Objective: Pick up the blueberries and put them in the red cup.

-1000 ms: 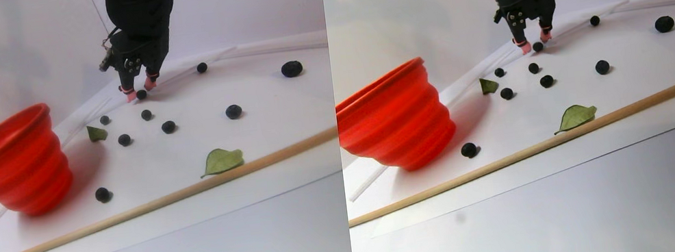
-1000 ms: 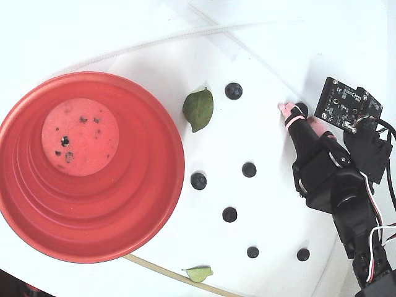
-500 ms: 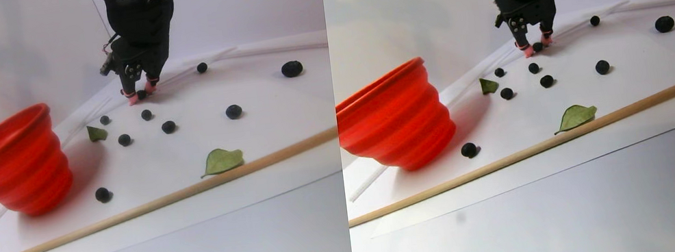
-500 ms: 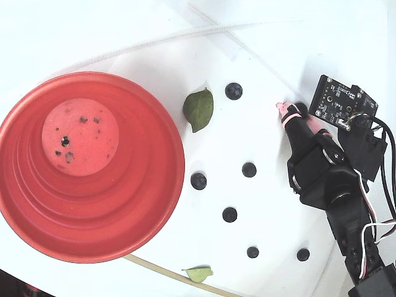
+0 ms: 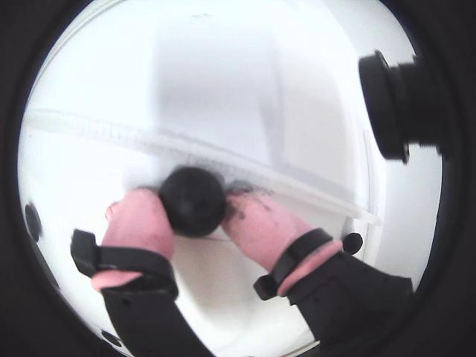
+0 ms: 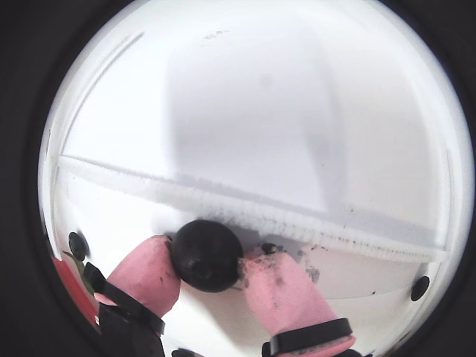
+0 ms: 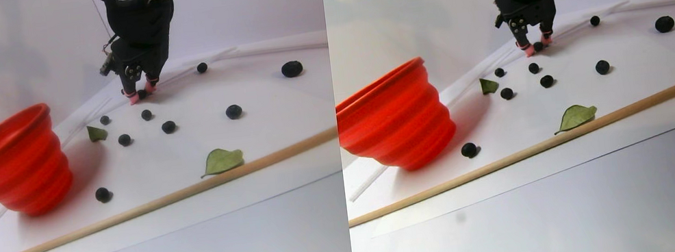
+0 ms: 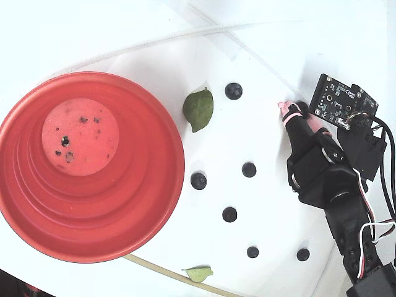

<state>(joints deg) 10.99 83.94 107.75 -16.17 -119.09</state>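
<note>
My gripper [image 5: 192, 210] [image 6: 207, 260] is down at the white sheet with its pink fingertips [image 6: 152, 269] pressed on both sides of one dark blueberry [image 5: 193, 201] [image 6: 206, 254], which rests on the sheet. In the stereo pair view the gripper [image 7: 141, 93] is at the back, right of the red cup [image 7: 26, 176]. Several loose blueberries [image 7: 169, 126] [image 8: 249, 169] lie between cup and arm. The fixed view shows the gripper [image 8: 294, 108] at the right and the cup [image 8: 145, 192] at the left, its pale speckled bottom bare.
Two green leaves [image 7: 221, 160] [image 8: 199, 109] lie on the sheet, one close to the cup. A long wooden stick [image 7: 133, 210] runs along the sheet's near edge. A white tube [image 6: 245, 208] lies just behind the gripped berry.
The pink fingers have closed in from a wider stance until they touch the blueberry; the arm leaned slightly further over it. The other berries, the leaves and the cup have not moved.
</note>
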